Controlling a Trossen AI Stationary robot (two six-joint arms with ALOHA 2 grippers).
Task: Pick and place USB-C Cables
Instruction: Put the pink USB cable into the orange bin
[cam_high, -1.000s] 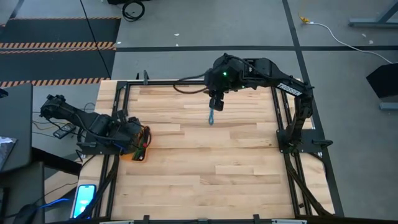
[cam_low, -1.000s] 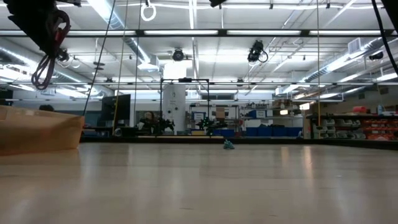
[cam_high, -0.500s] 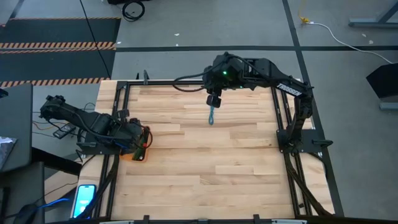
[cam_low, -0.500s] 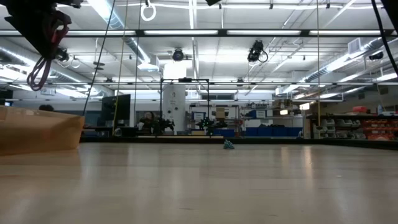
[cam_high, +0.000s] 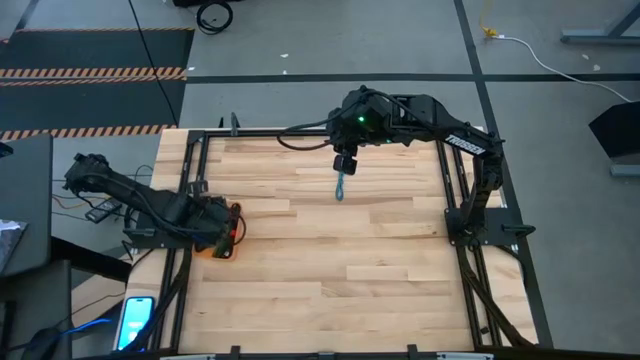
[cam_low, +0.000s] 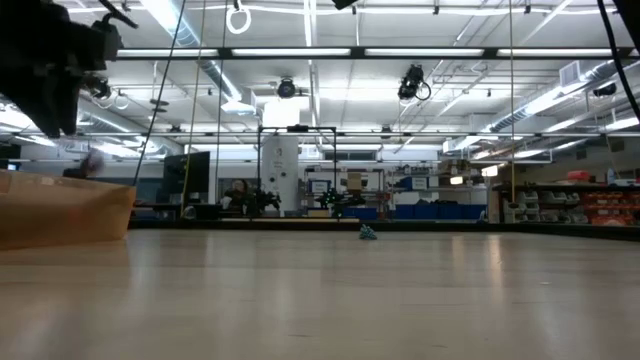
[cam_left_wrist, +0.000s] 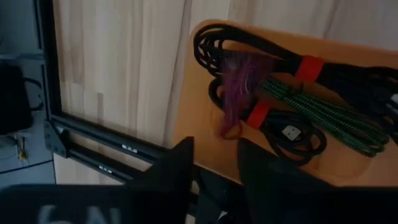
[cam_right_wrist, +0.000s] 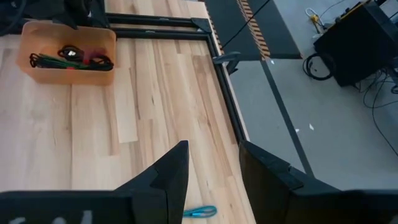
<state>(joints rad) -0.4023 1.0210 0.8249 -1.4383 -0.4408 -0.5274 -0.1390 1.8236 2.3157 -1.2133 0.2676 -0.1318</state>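
An orange bin sits at the table's left edge. In it lie two black coils with red ties, a green cable and a blurred maroon cable across them. My left gripper hovers open above the bin, holding nothing. The teal-blue cable lies flat on the wood near the far middle. My right gripper hangs open high above its far end, not touching it.
Black frame rails run along the table's left, far and right edges. A phone lies off the near left corner. On the floor beyond are a large black coil and a white cable with a yellow end. Bare wood spans the middle and near side.
The maroon cable, which hung from my left gripper above the bin, has left the gripper and dropped into the bin. My right gripper has stayed over the teal-blue cable, which has not moved.
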